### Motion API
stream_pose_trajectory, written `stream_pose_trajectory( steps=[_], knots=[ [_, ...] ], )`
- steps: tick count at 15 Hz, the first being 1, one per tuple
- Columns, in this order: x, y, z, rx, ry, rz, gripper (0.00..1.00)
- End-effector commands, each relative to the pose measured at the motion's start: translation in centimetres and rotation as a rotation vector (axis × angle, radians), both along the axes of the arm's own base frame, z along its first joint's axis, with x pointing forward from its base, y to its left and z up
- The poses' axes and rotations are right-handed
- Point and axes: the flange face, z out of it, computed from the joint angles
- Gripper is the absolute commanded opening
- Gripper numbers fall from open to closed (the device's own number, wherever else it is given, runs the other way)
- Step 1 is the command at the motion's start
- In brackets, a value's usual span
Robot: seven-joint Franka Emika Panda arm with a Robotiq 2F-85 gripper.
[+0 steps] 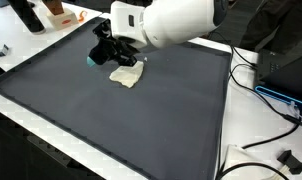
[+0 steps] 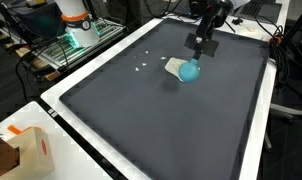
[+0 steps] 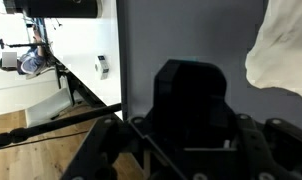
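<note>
The gripper (image 2: 199, 47) hangs over the dark grey mat (image 1: 141, 125), fingers pointing more sideways than down, holding a teal ball (image 2: 189, 71). The ball is well above the mat and in one view overlaps the edge of a crumpled cream cloth (image 2: 174, 66). In an exterior view only a sliver of the ball (image 1: 91, 58) shows beside the black fingers, and the cloth (image 1: 126, 75) lies just on their other side. The fingertips hold the ball, but I cannot tell how wide the jaws stand. The wrist view shows the black gripper body and its linkages, with the cloth (image 3: 286, 50) at the upper right edge.

A few small white scraps (image 2: 141, 66) lie on the mat near the cloth. The mat covers most of a white table (image 2: 91, 75). Off the mat, a cardboard box (image 2: 31, 150) stands at one corner, black cables (image 1: 271, 110) trail along one side with a black plug (image 1: 289, 158), and a dark bottle (image 1: 29, 15) stands at the far corner. A small tag-like thing (image 3: 101, 66) rests on the white table edge, and its markings are too blurred to read.
</note>
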Motion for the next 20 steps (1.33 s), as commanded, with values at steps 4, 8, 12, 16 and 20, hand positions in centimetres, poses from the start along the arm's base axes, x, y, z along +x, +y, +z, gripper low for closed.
stream_pose_trajectory(
  steps=[4, 8, 12, 16, 20],
  knots=[
    [-0.9, 0.2, 2.0, 0.076, -0.015, 0.118, 0.26],
    [-1.3, -0.2, 4.1, 0.143, -0.038, 0.161, 0.26],
    [-1.9, -1.2, 6.4, 0.221, -0.071, 0.202, 0.26],
    [-2.6, -2.6, 8.9, 0.322, -0.112, 0.241, 0.26],
    [-3.0, -4.0, 10.9, 0.435, -0.137, 0.254, 0.26]
  ],
)
